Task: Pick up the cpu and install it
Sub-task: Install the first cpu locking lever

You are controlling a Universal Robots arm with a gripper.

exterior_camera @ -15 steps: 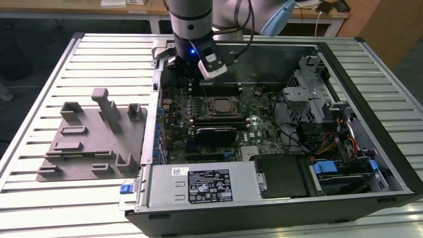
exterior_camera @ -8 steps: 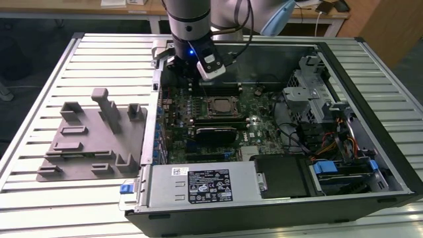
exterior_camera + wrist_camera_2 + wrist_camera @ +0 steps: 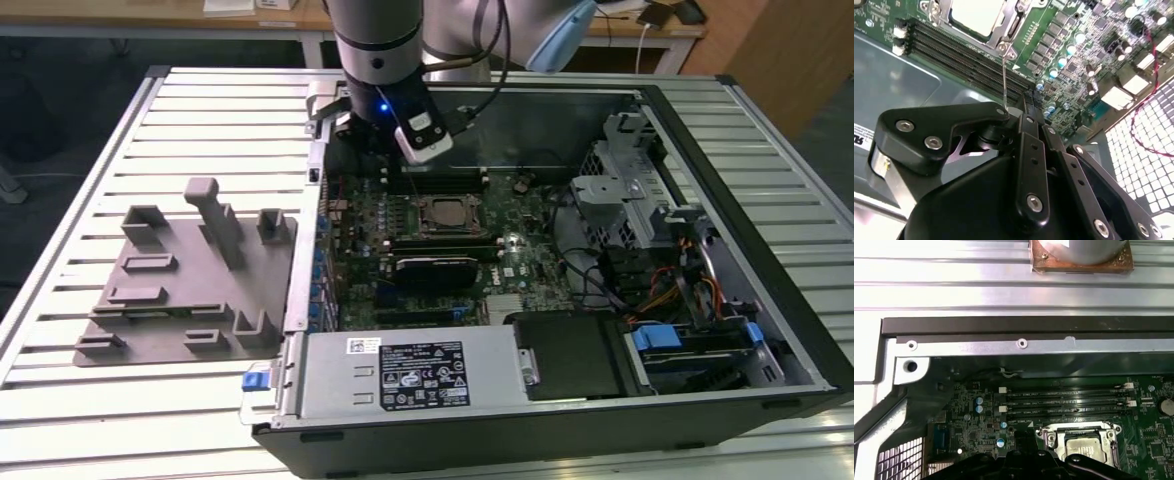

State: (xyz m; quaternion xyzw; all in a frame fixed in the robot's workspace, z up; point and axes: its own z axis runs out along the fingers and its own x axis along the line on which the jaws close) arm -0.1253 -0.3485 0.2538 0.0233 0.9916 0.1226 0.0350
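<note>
Gripper [image 3: 1023, 111] hovers above memory slots [image 3: 1069, 402], beside the socket [image 3: 1050, 433] holding the cpu [image 3: 1083, 448]; it is shut on nothing.

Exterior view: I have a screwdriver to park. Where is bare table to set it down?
Bare slats lie on the table behind the grey fixture, and in the strip in front of it. Inside the computer case it is crowded: motherboard, cables, and the gripper above them.
</note>
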